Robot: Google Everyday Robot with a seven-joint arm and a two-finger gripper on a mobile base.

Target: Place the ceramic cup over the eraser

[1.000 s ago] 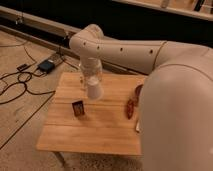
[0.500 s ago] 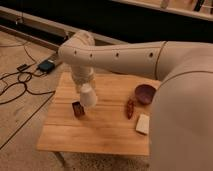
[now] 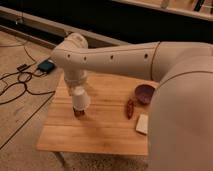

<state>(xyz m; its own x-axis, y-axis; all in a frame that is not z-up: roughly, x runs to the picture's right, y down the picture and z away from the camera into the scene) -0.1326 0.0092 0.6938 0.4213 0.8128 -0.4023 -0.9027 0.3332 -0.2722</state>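
Table: a low wooden top, seen from above at a slant; every place below is given against it, sides as seen.
Arm: thick and white. It reached in from beyond the table's right side, ran along over the far edge, bent above the far-left corner and dropped its wrist straight down over the left half.
Gripper: at the foot of that wrist, above the table's left half, about midway between the far and near edges. It was mostly hidden by the wrist and the cup.
Grip: it was shut and appeared to be holding the cup.
Cup: plain and white, directly under the wrist, over the table's left half. Which end faced down could not be told.
Eraser: a small dark block standing on the table's left half, showing just below the cup's lower edge. Whether the cup touched it could not be told.
Bowl: purple, on the table's right part, near the far edge.
Reddish-brown object: elongated, lying on the table right of the middle.
Beige block: flat, at the table's right edge, toward the near side.
Cables: dark, on the floor left of the table.
Box: small, blue-green, on the floor beyond the table's far-left corner.
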